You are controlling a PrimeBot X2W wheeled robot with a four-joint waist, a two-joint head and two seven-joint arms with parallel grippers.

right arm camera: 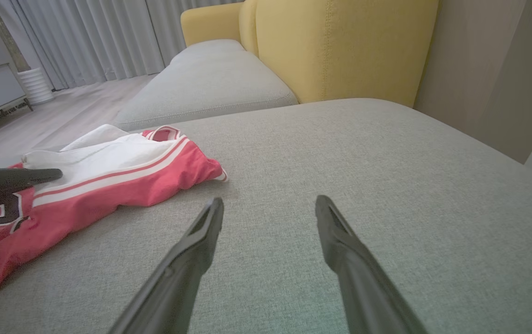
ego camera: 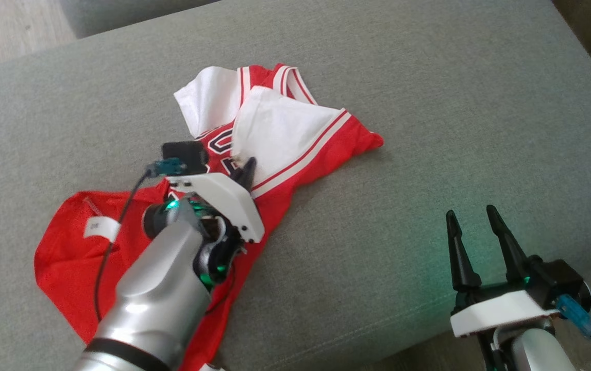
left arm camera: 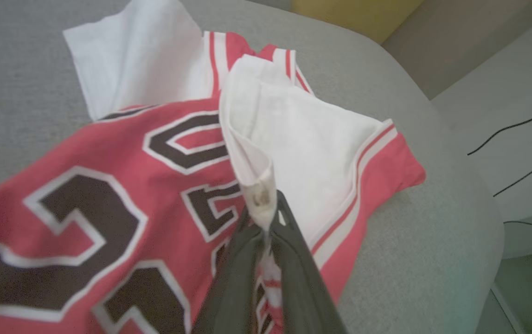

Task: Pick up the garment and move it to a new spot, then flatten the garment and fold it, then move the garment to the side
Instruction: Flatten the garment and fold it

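Close by on the right, the right gripper [ego camera: 470,211] hangs wide open above the soft grey sofa cushion [ego camera: 429,103]. Farther on, the left gripper [ego camera: 246,167] pinches a white fold of the crumpled red and white jersey [ego camera: 285,129], which lies on the cushion's left side.

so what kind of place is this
Probably a home living room: a wide grey sofa seat with a yellow backrest, long pale curtains, and a wood floor. A red jersey lies on the seat.
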